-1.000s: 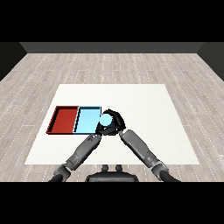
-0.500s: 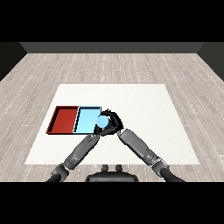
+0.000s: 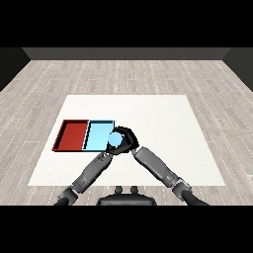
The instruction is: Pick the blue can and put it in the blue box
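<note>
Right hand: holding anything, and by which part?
Yes: the right hand curls round the side of the blue can, at the blue tray's right edge.

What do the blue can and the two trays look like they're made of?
The blue can, held in the right hand, looks like smooth painted metal or plastic: flat pale blue, no label showing. The blue tray and red tray look like matte plastic, each one even colour with thin dark rims. None is certain.

Two trays side by side on the surface (image 3: 163, 123), toward its left half: one tray (image 3: 74, 135) at the left, the other (image 3: 96, 136) touching it on the right. At that second tray's right edge, a can (image 3: 115, 141) held in the right robot hand (image 3: 126, 138). Just below, the left robot hand (image 3: 111, 150).
</note>
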You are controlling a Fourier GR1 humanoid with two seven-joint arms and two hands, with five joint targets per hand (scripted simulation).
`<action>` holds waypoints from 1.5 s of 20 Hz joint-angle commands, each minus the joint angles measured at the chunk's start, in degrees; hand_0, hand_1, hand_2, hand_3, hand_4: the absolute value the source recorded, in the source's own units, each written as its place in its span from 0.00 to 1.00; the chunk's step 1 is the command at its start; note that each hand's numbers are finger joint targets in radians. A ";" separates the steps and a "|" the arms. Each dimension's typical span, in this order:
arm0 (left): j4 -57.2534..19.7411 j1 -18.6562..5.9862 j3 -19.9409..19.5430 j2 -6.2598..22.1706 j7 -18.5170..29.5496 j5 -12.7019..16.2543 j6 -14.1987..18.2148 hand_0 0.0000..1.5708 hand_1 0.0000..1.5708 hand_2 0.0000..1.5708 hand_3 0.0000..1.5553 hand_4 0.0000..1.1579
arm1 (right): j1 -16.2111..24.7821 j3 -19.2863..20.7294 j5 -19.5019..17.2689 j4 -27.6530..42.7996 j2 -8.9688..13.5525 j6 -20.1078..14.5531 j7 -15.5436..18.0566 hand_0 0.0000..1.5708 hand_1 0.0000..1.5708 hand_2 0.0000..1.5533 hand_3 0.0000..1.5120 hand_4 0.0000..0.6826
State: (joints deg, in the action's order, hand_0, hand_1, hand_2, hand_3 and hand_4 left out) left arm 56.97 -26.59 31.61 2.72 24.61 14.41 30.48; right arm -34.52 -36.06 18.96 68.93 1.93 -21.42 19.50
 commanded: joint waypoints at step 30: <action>-3.04 2.23 -7.51 -2.72 0.86 -1.79 -5.63 1.00 1.00 1.00 0.96 0.98 | 10.60 11.97 -1.20 12.96 -0.68 9.66 -6.60 0.00 0.00 0.00 0.00 0.00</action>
State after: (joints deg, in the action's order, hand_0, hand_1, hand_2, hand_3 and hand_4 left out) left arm 52.36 -26.10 25.42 0.15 25.67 15.02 24.85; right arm -25.84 -26.22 19.10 77.27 0.95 -12.79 15.05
